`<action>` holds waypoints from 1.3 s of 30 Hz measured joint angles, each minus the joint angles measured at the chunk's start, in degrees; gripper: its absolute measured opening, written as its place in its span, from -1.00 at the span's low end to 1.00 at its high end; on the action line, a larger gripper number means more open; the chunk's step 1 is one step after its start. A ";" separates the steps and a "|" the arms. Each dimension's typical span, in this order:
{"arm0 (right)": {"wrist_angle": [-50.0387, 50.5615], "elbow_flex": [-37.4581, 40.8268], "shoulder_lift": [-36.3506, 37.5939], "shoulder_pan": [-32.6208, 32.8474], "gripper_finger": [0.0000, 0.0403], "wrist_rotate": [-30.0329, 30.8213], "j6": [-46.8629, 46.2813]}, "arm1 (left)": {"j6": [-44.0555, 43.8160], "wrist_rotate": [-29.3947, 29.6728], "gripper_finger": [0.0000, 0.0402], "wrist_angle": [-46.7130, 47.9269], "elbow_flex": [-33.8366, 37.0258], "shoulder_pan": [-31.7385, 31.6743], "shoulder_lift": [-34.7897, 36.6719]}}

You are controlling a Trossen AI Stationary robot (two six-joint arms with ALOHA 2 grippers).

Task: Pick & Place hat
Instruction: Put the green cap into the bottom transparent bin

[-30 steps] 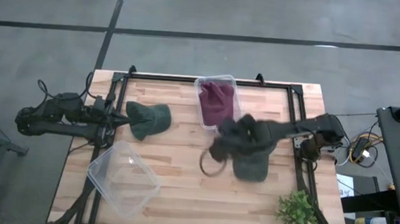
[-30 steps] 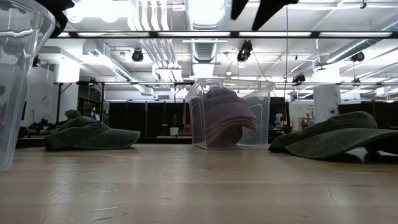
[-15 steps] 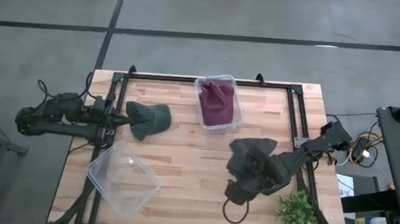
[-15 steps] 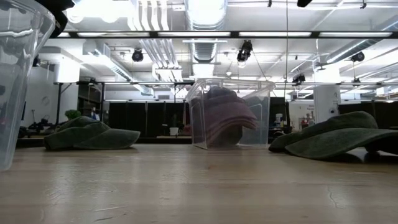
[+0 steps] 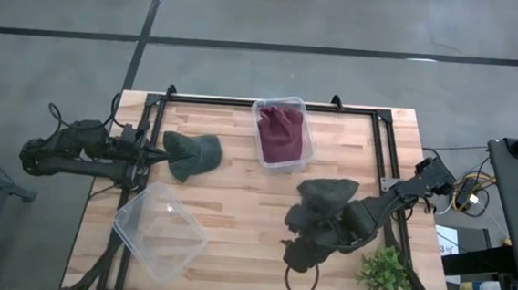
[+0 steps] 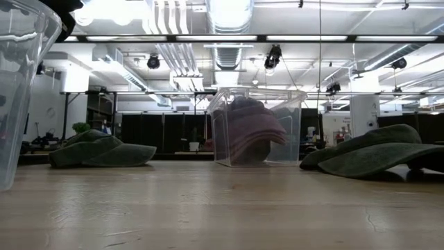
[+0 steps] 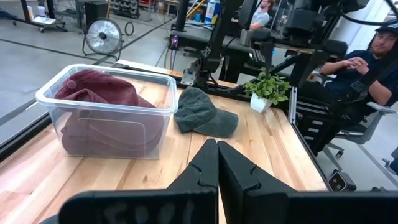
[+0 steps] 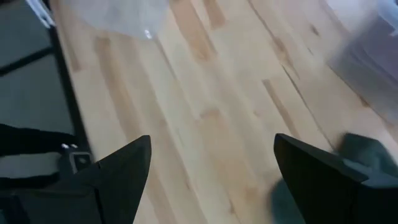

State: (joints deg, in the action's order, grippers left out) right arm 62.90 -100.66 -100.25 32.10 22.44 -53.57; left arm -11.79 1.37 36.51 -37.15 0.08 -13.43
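The right pincer (image 5: 299, 257) is hanging over the near right part of the worktop (image 5: 236, 207), its two dark fingers (image 8: 121, 171) spread wide and gripping nothing. In the right wrist view only bare wood is showing between them, with a bit of dark green cloth at the edge, just beside one finger. A green hat (image 5: 329, 194) is lying on the worktop just behind this pincer, on the arm's side, partly covered by the arm in the high view. In the low view it is resting flat at the right (image 6: 374, 158). A small plant (image 5: 383, 274) is standing near the pincer, toward the worktop's right corner.

The left pincer (image 5: 160, 154) is waiting at the left edge, closed and empty, its fingers (image 7: 208, 168) pressed together. A second green hat (image 5: 191, 155) is lying right in front of its tip; whether they are touching I cannot tell. Farther ahead of it, a clear bin (image 5: 282, 133) is sitting at the far middle, holding a maroon hat (image 5: 280, 128). An empty clear bin (image 5: 160, 229) is lying to the near side of the left pincer, well apart from the right one.

In the left wrist view a person (image 7: 364, 62) is sitting beyond the worktop.
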 joint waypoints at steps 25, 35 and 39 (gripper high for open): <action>-6.03 -0.01 -0.02 -0.87 0.66 0.65 -9.22 | -0.42 -0.04 -1.00 0.00 0.00 0.00 0.00; -12.02 -0.01 -0.02 -0.66 0.66 0.24 -3.69 | -0.42 -0.17 -1.00 0.00 0.00 0.00 0.00; -12.51 -0.01 -0.02 -0.33 0.66 -0.23 -2.52 | -0.43 -0.17 -1.00 0.00 0.00 0.00 0.00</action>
State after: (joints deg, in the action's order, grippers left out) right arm 50.39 -100.66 -100.27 31.77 22.21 -56.09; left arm -12.22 1.19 36.51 -37.15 0.08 -13.43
